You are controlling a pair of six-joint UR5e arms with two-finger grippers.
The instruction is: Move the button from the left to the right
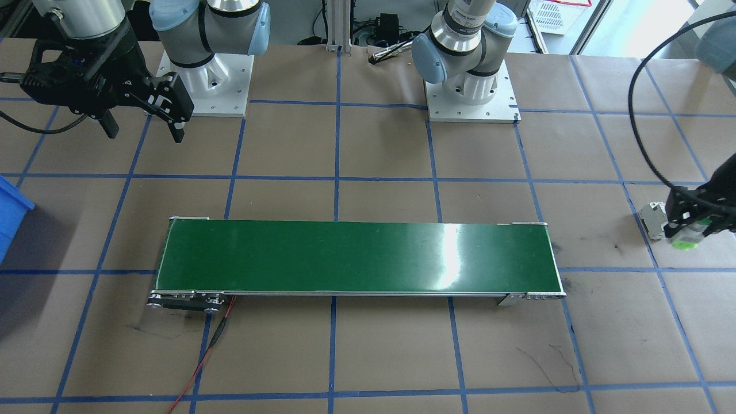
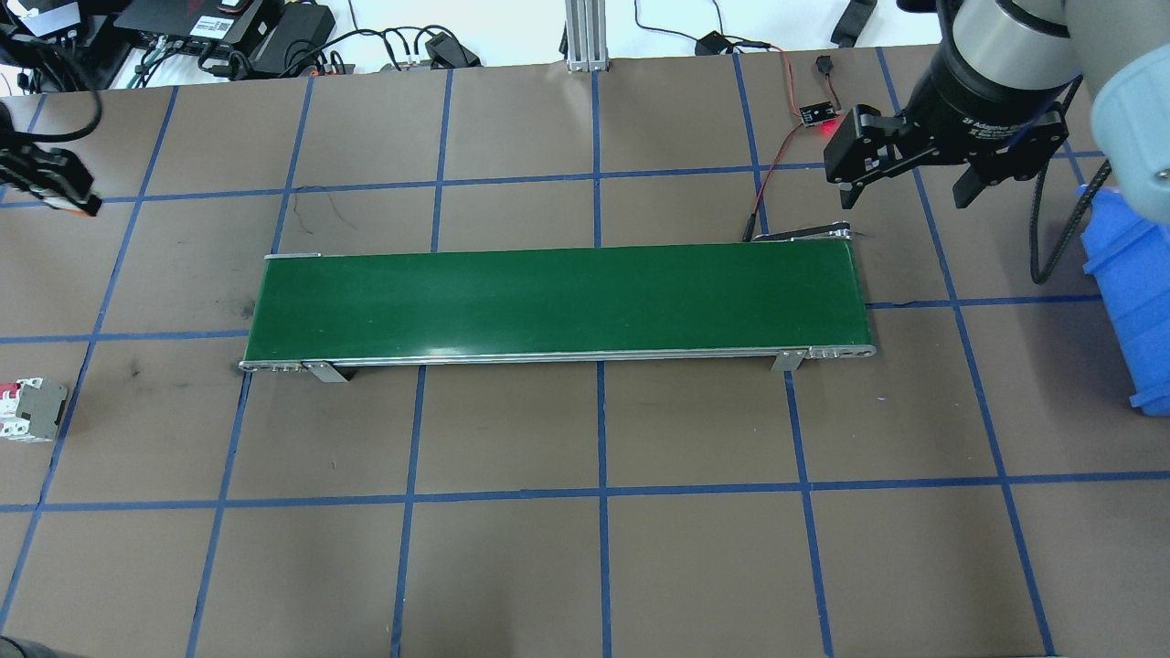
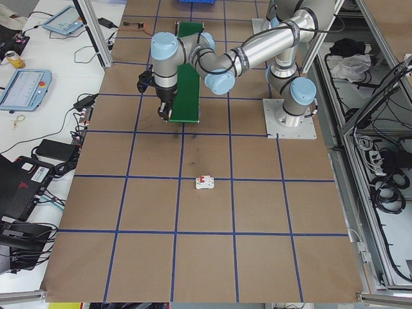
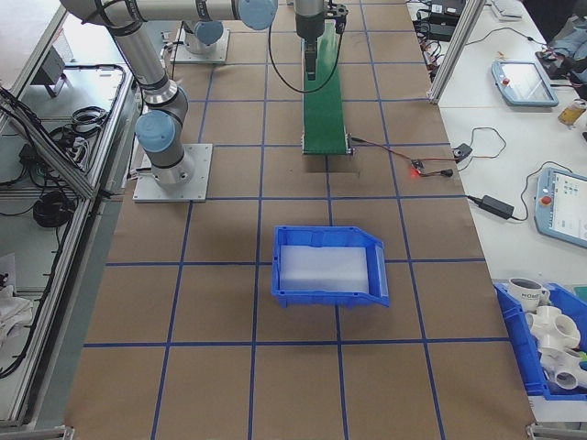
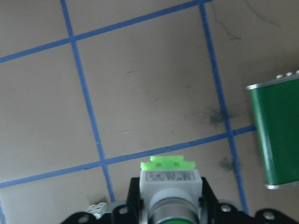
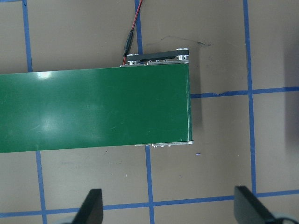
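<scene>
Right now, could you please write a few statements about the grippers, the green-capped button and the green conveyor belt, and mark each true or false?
1. The left gripper holds the white push-button with the round green cap. True.
2. The right gripper grips something. False: its fingers are open and empty.
3. The button lies on the long green conveyor belt. False: the belt is bare.
4. The white circuit breaker with red toggles lies on the table paper. True.

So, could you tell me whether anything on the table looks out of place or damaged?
Nothing stands out. The button sits squarely in the left gripper, the conveyor belt lies straight and bare, and the circuit breaker rests apart on the paper. Only faint scuffs mark the table paper.
</scene>
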